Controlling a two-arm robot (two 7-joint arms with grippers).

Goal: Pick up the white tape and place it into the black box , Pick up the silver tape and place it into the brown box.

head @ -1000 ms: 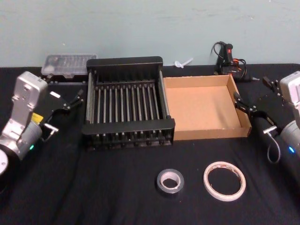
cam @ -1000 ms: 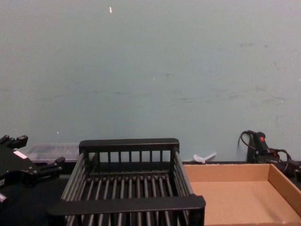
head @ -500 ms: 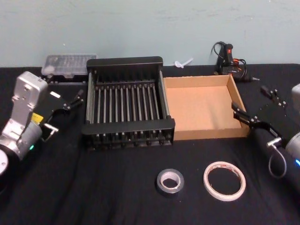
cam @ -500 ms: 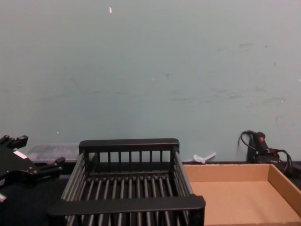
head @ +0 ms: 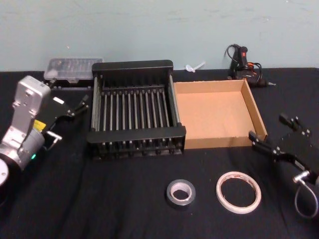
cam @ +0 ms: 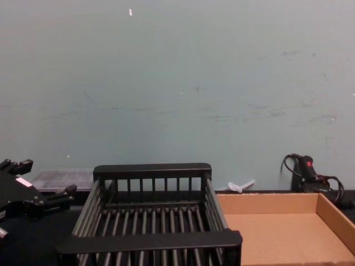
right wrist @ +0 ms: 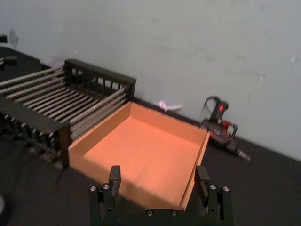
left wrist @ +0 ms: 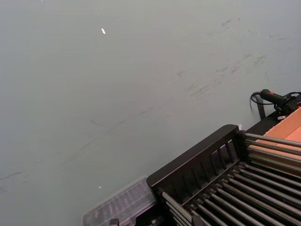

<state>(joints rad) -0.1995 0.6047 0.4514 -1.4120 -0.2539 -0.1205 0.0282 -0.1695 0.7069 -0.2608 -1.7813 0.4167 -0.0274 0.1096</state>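
The white tape lies flat on the black cloth near the table's front, right of centre. The smaller silver tape lies just to its left. Behind them stand the black box and, touching its right side, the brown box; both hold nothing. My right gripper hangs open at the brown box's front right corner, behind and to the right of the white tape. From the right wrist, its open fingers frame the brown box. My left gripper is open, parked left of the black box.
A clear plastic case sits behind the black box at the back left. A black glue gun with cable lies behind the brown box, with a small white plastic piece beside it. A pale wall closes the back.
My right gripper has moved toward the table's front, from beside the brown box's right wall to its front right corner. The left arm and both tapes have stayed put.
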